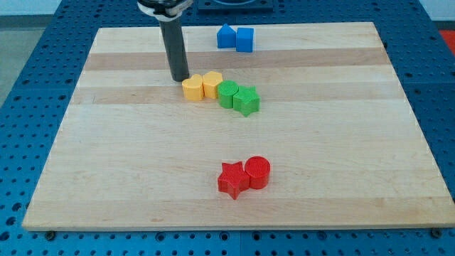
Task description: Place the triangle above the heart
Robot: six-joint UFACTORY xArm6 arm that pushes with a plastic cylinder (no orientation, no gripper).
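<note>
The blue triangle sits near the view's top, touching a blue cube on its right. The yellow heart lies lower, left of centre, at the left end of a row of blocks. My tip is down on the board just to the upper left of the yellow heart, very close to it or touching it. The triangle is well above and to the right of my tip.
A yellow hexagon touches the heart's right side, followed by a green circle and a green star. A red star and a red cylinder sit together near the view's bottom. The wooden board lies on a blue perforated table.
</note>
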